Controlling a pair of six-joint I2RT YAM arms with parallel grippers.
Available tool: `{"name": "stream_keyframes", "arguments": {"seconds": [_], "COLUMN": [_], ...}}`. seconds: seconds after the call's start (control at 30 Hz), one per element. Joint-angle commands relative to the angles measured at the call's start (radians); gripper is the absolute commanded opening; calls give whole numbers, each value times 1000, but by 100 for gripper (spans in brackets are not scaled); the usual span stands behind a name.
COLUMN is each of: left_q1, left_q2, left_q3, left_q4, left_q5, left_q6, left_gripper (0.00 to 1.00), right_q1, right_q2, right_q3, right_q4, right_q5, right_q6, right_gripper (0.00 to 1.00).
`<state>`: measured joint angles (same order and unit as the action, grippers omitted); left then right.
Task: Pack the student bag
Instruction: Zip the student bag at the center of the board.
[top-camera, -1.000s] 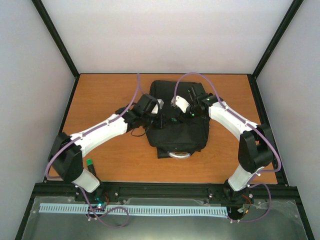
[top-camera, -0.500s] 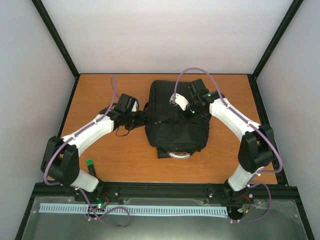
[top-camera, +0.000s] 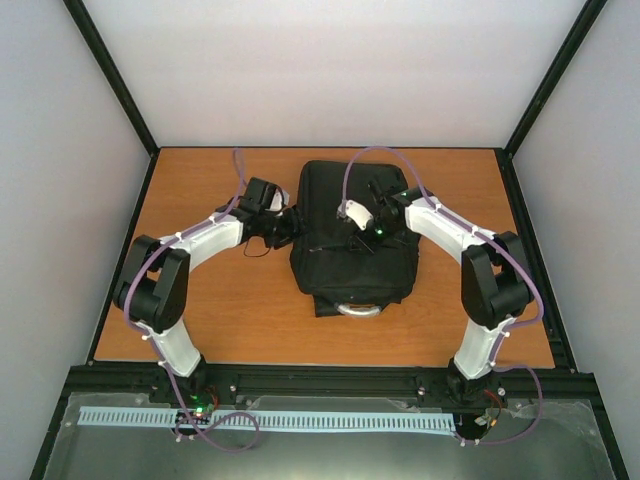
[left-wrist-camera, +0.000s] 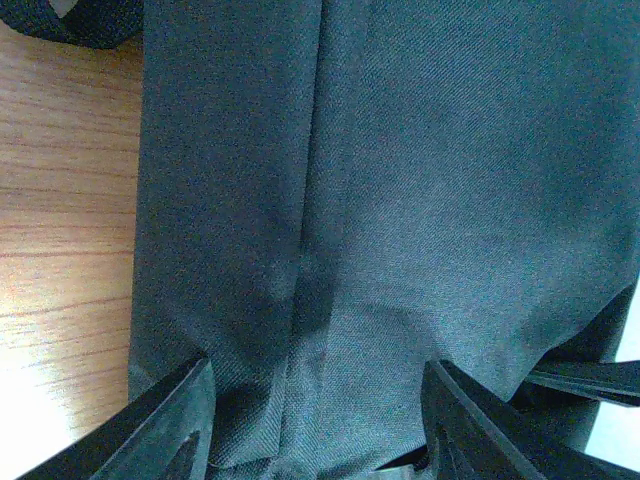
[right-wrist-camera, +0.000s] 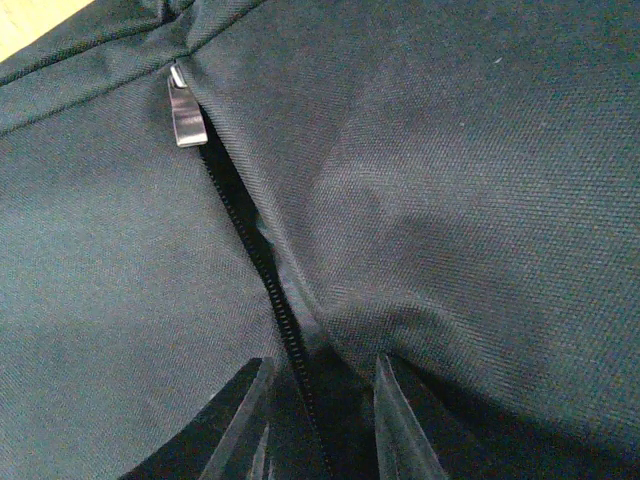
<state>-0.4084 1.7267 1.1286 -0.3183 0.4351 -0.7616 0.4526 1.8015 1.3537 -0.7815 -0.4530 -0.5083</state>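
The orange worktop (top-camera: 200, 310) carries a dark, green-capped object at the front left, now hidden under my left arm, and the student bag (top-camera: 355, 265). The bag lies flat at the middle, towards the back, with its grey handle (top-camera: 358, 310) curving out of the near end towards my bases. My two arms bend in on it from either side, so that one can steady the cloth while the other works the closure.

My left arm (top-camera: 205, 243) reaches the bag's left flank. There my left jaws are spread wide, low over the side panel where it meets the wood, with a seam running between them. They grip nothing; I judge they are placed to brace or take that edge.

My right arm (top-camera: 440, 225) comes over the top face. My right jaws stand close together astride the zipper (right-wrist-camera: 262, 270), its teeth partly parted. I cannot tell whether they pinch the fold beside it.

The metal zipper pull (right-wrist-camera: 186, 110) sits further along the track, well clear of my jaws. To open or close the bag I would need to take hold of it.
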Motion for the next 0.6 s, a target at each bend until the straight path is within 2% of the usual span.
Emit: {"name": "stream_keyframes", "arguments": {"seconds": [0.0, 0.37, 0.47, 0.57], "left_q1": [2, -46, -86, -136], "left_q2": [9, -55, -75, -84], "left_q3": [19, -113, -164, -223], "left_q4": [78, 127, 156, 215], "left_q5": [68, 75, 47, 34], "left_q6": [-31, -53, -74, -116], "left_gripper": [58, 27, 20, 18], "right_q1": [4, 3, 3, -3], "right_q2": [40, 87, 91, 83], "right_q3": [-21, 8, 10, 29], "right_q4": [-30, -31, -27, -38], "right_q5": [71, 128, 155, 192], "right_q6": [27, 59, 60, 60], "right_gripper": [32, 40, 40, 41]}}
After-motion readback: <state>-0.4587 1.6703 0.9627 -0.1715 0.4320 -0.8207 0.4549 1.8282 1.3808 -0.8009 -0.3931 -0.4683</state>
